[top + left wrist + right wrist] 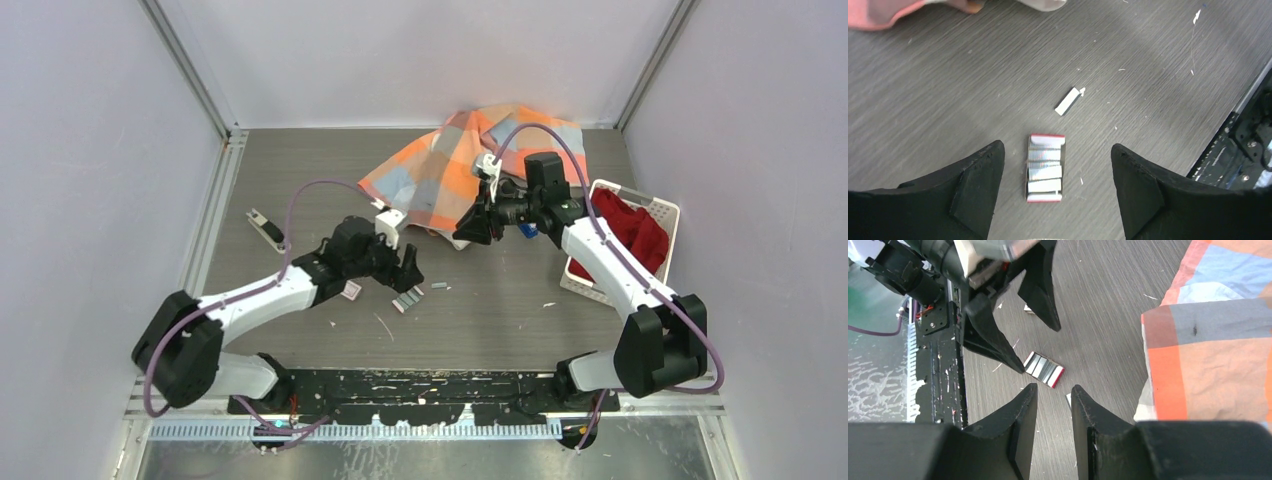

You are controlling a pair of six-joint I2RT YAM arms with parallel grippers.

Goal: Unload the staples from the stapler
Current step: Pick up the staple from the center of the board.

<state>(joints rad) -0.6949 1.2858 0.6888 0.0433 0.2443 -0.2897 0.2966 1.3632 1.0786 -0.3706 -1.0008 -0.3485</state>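
Observation:
My left gripper (408, 270) hovers open above the table, its fingers on either side of a small white-and-red packet (1044, 167) filled with silver strips. A loose strip of staples (1068, 101) lies on the table just beyond the packet. My right gripper (468, 230) hangs above the cloth's edge, pointing toward the left gripper; its jaws (1054, 387) stand narrowly apart with nothing between them. A small blue piece (527, 231) shows beside the right wrist; the arm hides most of it.
A checked orange-and-blue cloth (470, 160) lies at the back. A white basket (662, 212) with red cloth stands at the right. A slim dark-and-silver object (265, 228) lies at the left. A small white-pink scrap (351, 291) sits by the left wrist.

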